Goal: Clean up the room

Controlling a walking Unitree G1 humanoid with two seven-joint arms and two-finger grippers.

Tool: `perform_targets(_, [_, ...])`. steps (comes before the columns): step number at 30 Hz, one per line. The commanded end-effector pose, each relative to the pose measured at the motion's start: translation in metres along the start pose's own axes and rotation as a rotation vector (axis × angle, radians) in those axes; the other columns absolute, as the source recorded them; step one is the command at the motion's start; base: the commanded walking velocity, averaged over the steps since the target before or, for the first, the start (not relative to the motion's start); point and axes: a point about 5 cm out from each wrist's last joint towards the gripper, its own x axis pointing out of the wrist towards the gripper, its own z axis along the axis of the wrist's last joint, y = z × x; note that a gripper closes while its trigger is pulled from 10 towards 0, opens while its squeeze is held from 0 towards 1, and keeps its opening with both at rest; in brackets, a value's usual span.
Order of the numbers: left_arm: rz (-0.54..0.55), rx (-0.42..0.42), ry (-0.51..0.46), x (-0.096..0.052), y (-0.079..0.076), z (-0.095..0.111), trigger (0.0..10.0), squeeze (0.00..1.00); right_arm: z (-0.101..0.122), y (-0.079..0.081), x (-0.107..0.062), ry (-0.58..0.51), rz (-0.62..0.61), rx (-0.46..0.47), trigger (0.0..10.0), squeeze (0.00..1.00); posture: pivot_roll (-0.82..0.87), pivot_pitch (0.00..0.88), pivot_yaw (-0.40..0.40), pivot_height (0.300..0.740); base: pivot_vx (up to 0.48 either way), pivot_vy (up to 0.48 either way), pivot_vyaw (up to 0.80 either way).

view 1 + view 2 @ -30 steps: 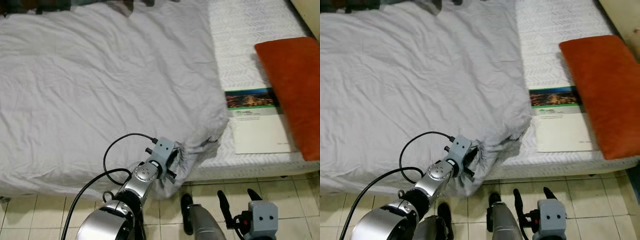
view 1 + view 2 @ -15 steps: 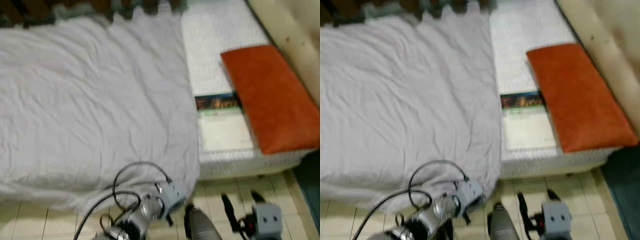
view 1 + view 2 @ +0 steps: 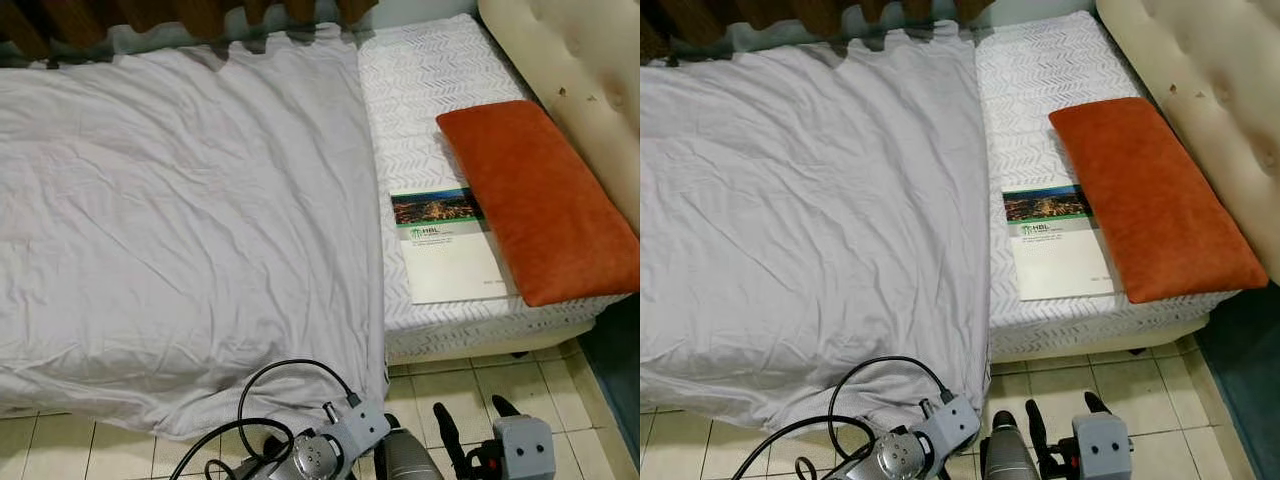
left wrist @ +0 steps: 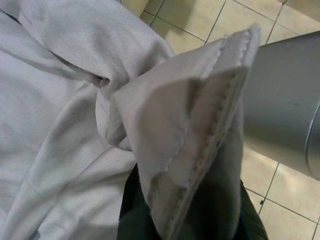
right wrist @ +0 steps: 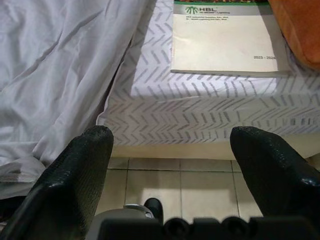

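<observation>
A pale grey sheet [image 3: 190, 210] covers most of the bed and hangs over its near edge. My left gripper [image 4: 185, 220] is shut on the sheet's stitched corner [image 4: 200, 140], held low over the tiled floor beside the bed's near side [image 3: 335, 450]. My right gripper [image 5: 185, 165] is open and holds nothing; it hovers over the floor just in front of the mattress edge [image 3: 480, 440]. An orange pillow [image 3: 535, 195] lies on the bare white mattress [image 3: 420, 90] at the right, with a booklet [image 3: 445, 245] beside it.
A padded cream headboard [image 3: 580, 80] stands at the far right. Brown curtains [image 3: 180, 15] hang behind the bed. Pale floor tiles [image 3: 440, 385] run along the bed's near side, and a dark wall stands at the right.
The view has shifted and pulled back from the bed. My left gripper has drawn the sheet's corner down and toward me, and the bunched sheet now lies flatter. The right gripper stays open.
</observation>
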Motion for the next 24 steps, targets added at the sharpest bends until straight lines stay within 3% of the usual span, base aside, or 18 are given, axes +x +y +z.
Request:
perform_targets(1, [-0.210,-0.036,-0.083,0.017,-0.073,0.048,10.0,0.00,-0.004,0.002,-0.007,0.029,0.003,0.001,10.0,0.00,-0.43,0.329,0.063,0.740,0.000,0.000,0.00])
perform_targets(2, [-0.203,-0.042,-0.094,0.018,-0.072,0.051,10.0,1.00,-0.004,0.003,-0.007,0.028,0.002,0.001,10.0,0.00,-0.43,0.330,0.065,0.740,0.000,0.000,0.00])
perform_targets(9, [-0.168,-0.063,-0.154,0.020,-0.066,0.069,10.0,1.00,-0.006,0.005,-0.008,0.033,0.005,0.000,10.0,0.00,-0.43,0.332,0.066,0.740,0.000,0.000,0.00])
perform_targets(14, [-0.153,-0.030,-0.198,0.021,-0.066,0.083,10.0,1.00,-0.006,0.005,-0.007,0.034,0.007,-0.002,10.0,0.00,-0.43,0.330,0.067,0.740,0.000,0.000,0.00])
perform_targets(15, [-0.151,-0.029,-0.212,0.021,-0.065,0.087,10.0,0.00,-0.006,0.005,-0.006,0.034,0.008,-0.003,10.0,0.00,-0.42,0.324,0.069,0.740,0.000,0.000,0.00])
perform_targets(17, [-0.132,-0.033,-0.238,0.021,-0.058,0.091,10.0,0.00,-0.005,0.006,-0.002,0.025,0.013,-0.011,10.0,0.00,-0.42,0.314,0.075,0.740,0.000,0.000,0.00])
perform_targets(22, [-0.031,-0.055,-0.299,0.014,-0.021,0.084,10.0,0.00,0.001,0.006,0.010,-0.021,0.007,0.006,10.0,0.00,-0.39,0.259,0.089,0.740,0.000,0.000,0.00])
perform_targets(24, [0.070,-0.117,-0.362,0.004,0.014,0.077,10.0,0.00,0.008,0.007,0.016,-0.060,0.002,0.018,10.0,0.00,-0.36,0.210,0.099,0.740,0.000,0.000,0.00])
